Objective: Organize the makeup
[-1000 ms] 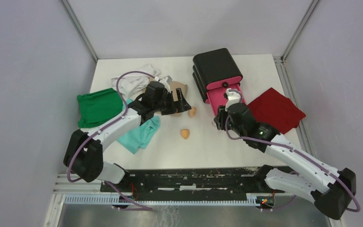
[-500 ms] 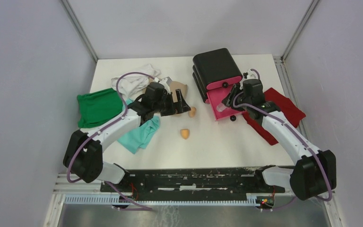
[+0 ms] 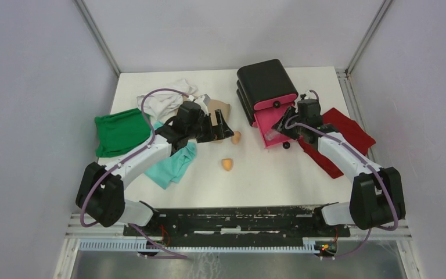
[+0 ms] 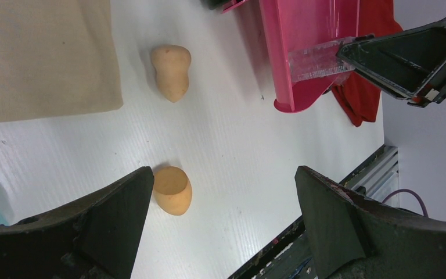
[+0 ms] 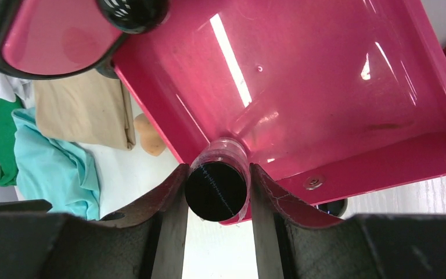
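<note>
Two orange egg-shaped sponges (image 3: pixel 236 137) (image 3: pixel 227 164) lie on the white table. In the left wrist view they show as one (image 4: pixel 171 71) far and one (image 4: pixel 173 190) by my left finger. My left gripper (image 3: pixel 223 125) (image 4: pixel 223 180) hovers open and empty above them. My right gripper (image 3: pixel 281 125) (image 5: pixel 218 174) is shut on the black-capped clear bottle (image 5: pixel 216 190) (image 3: pixel 271 135), holding it at the front corner of the open pink drawer (image 5: pixel 325 87) (image 3: pixel 270 119). The compacts and the pink puff are out of view.
The black box (image 3: pixel 265 81) with pink drawers stands at the back right. A red cloth (image 3: pixel 345 136) lies under my right arm. Green (image 3: pixel 119 131), teal (image 3: pixel 174 165), white (image 3: pixel 165 99) and beige (image 3: pixel 220 107) cloths lie on the left.
My right arm has turned and moved slightly back and down, with the bottle still in the gripper at the drawer's front corner. The left arm has barely moved.
</note>
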